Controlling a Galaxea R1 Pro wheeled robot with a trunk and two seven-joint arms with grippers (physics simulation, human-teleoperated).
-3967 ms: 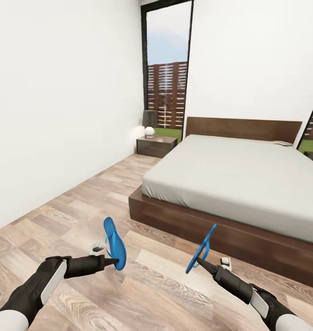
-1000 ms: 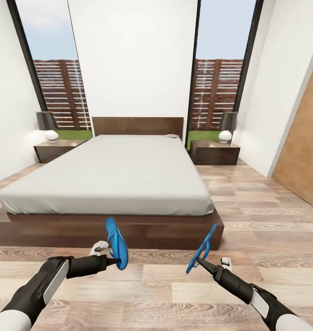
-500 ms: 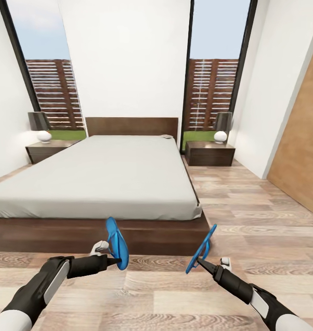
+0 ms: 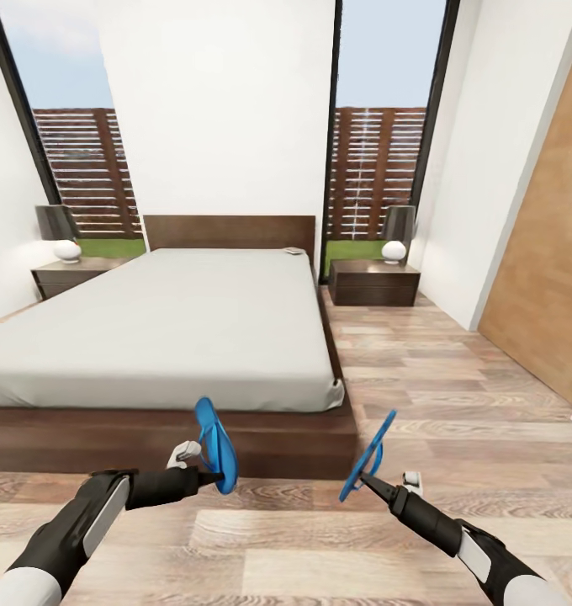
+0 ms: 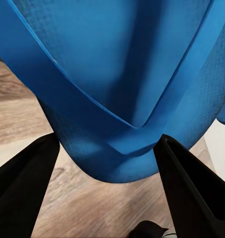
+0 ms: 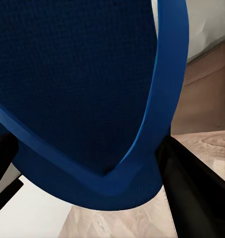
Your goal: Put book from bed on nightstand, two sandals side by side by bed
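My left gripper (image 4: 212, 479) is shut on one blue sandal (image 4: 216, 443), held upright above the floor; its strap side (image 5: 127, 94) fills the left wrist view between the black fingers (image 5: 23, 188). My right gripper (image 4: 362, 478) is shut on the other sandal (image 4: 370, 454), also upright, its sole (image 6: 77, 89) close in the right wrist view. The bed (image 4: 160, 324) lies straight ahead, its foot end just beyond both sandals. A small book (image 4: 294, 251) lies at the mattress's far right corner by the headboard. Nightstands stand at the left (image 4: 67, 276) and the right (image 4: 373, 282) of the bed.
Each nightstand carries a lamp, one on the left (image 4: 60, 232) and one on the right (image 4: 396, 232). Tall dark-framed windows (image 4: 374, 143) flank the headboard. A wooden door (image 4: 547, 252) lines the right wall. Wood floor (image 4: 437, 379) runs along the bed's right side.
The camera has swung round the bed's foot toward its right side, so the bed has shifted left in view. Both arms still hold their sandals in the same pose.
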